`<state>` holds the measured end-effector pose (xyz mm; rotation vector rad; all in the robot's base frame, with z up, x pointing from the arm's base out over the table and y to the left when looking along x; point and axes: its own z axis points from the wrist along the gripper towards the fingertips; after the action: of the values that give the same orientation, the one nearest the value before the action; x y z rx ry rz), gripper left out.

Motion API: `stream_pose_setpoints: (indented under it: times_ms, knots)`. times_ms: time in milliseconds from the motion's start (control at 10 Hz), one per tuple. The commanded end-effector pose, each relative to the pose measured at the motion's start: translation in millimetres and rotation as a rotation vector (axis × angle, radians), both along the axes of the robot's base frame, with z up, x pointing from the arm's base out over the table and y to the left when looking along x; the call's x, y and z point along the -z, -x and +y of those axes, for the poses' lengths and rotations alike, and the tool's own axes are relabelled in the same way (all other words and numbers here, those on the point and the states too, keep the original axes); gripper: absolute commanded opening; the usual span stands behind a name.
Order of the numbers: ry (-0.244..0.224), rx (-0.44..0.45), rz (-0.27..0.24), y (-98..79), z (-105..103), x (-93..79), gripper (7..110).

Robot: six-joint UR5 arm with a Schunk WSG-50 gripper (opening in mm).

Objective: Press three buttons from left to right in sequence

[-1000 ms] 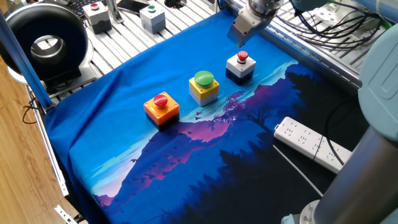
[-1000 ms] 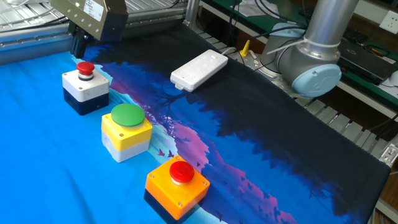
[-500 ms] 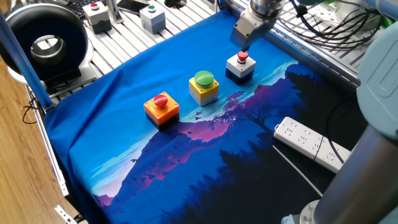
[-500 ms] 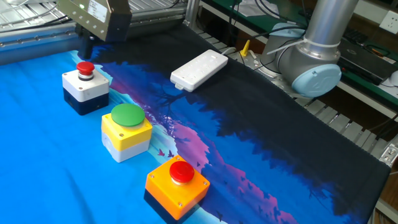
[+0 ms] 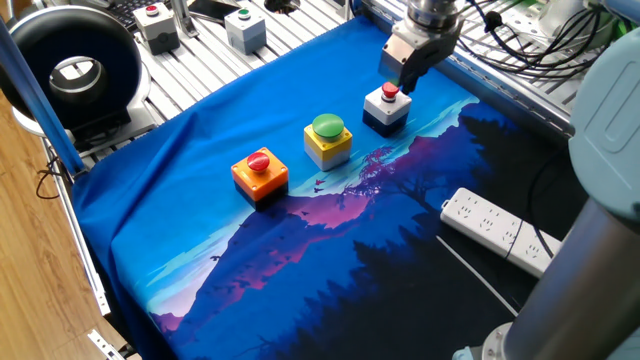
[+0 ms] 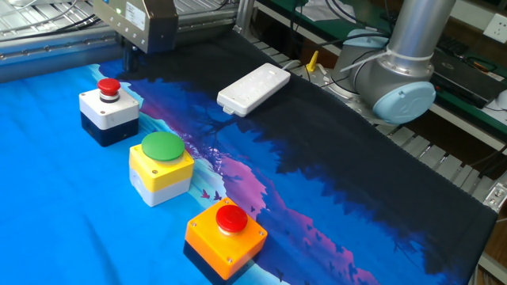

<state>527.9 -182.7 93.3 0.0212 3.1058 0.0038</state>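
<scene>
Three button boxes stand in a row on the blue cloth. The orange box with a red cap point(image 5: 260, 172) is on the left, the yellow box with a green dome point(image 5: 328, 138) in the middle, and the white-and-navy box with a small red cap point(image 5: 388, 105) on the right. They also show in the other fixed view: orange box point(image 6: 226, 236), yellow box point(image 6: 162, 165), white-and-navy box point(image 6: 109, 108). My gripper point(image 5: 408, 80) hangs just behind and slightly right of the white-and-navy box; in the other fixed view the gripper point(image 6: 130, 58) is clear of the red cap. No gap between its fingertips shows.
A white power strip point(image 5: 498, 230) lies on the dark part of the cloth, also in the other fixed view point(image 6: 253, 87). Two grey button boxes point(image 5: 160, 25) point(image 5: 245, 28) and a black round device point(image 5: 70, 60) sit beyond the cloth's far left. Cables run behind the gripper.
The gripper has moved steadily to the right and a little lower, from behind the white-and-navy box's left side to behind its right side. The buttons have not moved.
</scene>
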Motion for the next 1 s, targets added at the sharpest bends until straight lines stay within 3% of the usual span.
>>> stream_pose_setpoints:
  times_ms: [0,100,200,500,900]
  knots:
    - [0.039,0.012,-0.041,-12.7,-10,0.5,7]
    - [0.07,0.005,-0.09,-23.7,-16,-4.3,7]
    - [0.052,0.009,-0.119,-30.7,-9,-7.1,7]
    - [-0.015,0.025,-0.085,-29.1,15,-1.5,7]
    - [-0.018,0.009,-0.113,-45.3,15,9.1,7]
